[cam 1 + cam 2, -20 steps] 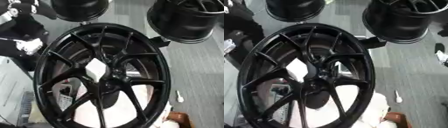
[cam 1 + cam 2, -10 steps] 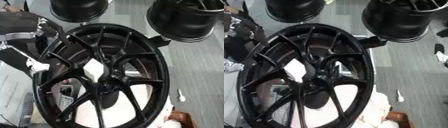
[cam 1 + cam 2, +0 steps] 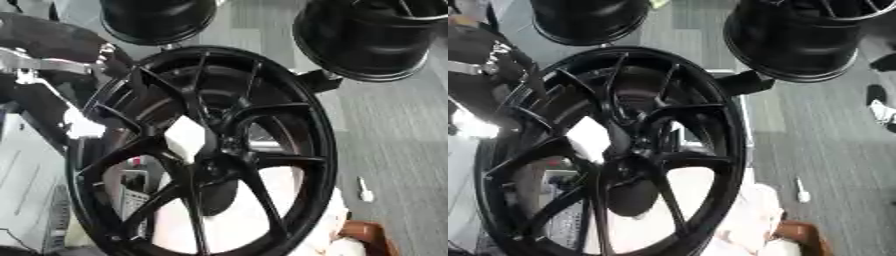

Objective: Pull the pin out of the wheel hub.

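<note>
The black wheel hub (image 3: 201, 150) fills the middle of the frame, lying face up, spokes running out from a dark centre. A pale, blocky piece (image 3: 185, 138) sits against the spokes just up and left of that centre; it may be the pin or a tag, and the views do not settle which. The robot's left arm (image 3: 52, 65) comes in at the upper left, black with a silver joint, lying against the hub's outer rim. Its hand is hard to pick out among the dark shapes there, but the fingers are apart. The right hand shows at the right edge of the right eye's view.

The step in hand looks like the approach: nothing yet grips the pale piece. The next move would call for bringing the left hand inward across the spokes to the centre and pinching the pin along its axis.

No brand, label or writing is readable anywhere.
</note>
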You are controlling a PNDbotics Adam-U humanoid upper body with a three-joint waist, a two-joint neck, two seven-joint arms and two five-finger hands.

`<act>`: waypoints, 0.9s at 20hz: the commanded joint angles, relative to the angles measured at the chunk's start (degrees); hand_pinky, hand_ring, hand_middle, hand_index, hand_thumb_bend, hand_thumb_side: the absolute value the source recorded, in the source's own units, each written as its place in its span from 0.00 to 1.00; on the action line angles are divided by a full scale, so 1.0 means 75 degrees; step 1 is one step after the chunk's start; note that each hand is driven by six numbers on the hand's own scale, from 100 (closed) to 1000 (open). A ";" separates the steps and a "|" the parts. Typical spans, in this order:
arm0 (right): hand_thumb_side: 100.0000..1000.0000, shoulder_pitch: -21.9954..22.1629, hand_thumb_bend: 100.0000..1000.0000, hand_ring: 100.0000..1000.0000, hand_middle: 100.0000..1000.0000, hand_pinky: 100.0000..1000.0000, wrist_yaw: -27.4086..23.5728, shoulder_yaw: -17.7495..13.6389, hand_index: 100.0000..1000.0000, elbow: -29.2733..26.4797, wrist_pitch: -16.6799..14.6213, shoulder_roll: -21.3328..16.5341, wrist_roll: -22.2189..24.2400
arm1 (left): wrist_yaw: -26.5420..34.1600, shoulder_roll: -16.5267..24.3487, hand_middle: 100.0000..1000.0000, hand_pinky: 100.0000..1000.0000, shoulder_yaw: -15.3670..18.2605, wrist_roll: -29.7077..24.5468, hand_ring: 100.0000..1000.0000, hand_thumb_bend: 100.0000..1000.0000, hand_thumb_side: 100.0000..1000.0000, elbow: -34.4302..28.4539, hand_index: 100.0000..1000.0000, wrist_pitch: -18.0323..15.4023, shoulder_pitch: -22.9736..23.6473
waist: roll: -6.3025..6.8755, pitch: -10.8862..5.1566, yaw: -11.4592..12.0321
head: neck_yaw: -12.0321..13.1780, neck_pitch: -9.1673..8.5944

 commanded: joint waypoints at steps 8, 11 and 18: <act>0.15 -0.0171 0.00 0.73 0.62 0.87 0.0017 -0.0036 0.72 0.0005 -0.0040 -0.0295 0.0054 | -0.0087 -0.0963 0.72 0.84 -0.0493 -0.0821 0.77 0.19 0.66 0.1671 0.83 -0.0393 -0.0963 | 0.0015 -0.0209 -0.0018 | 0.0128 0.0042; 0.15 -0.0189 0.00 0.73 0.62 0.87 0.0014 -0.0031 0.72 0.0014 -0.0045 -0.0283 0.0055 | -0.0082 -0.1082 0.73 0.85 -0.0665 -0.0833 0.78 0.21 0.69 0.1935 0.84 -0.0555 -0.1021 | 0.0030 -0.0232 -0.0030 | 0.0163 0.0042; 0.15 -0.0252 0.00 0.72 0.62 0.87 -0.0026 -0.0012 0.72 0.0062 -0.0068 -0.0250 0.0066 | 0.0177 -0.1141 0.74 0.86 -0.0971 -0.0835 0.79 0.28 0.65 0.2117 0.86 -0.0774 -0.1016 | 0.0050 -0.0314 -0.0056 | 0.0309 0.0042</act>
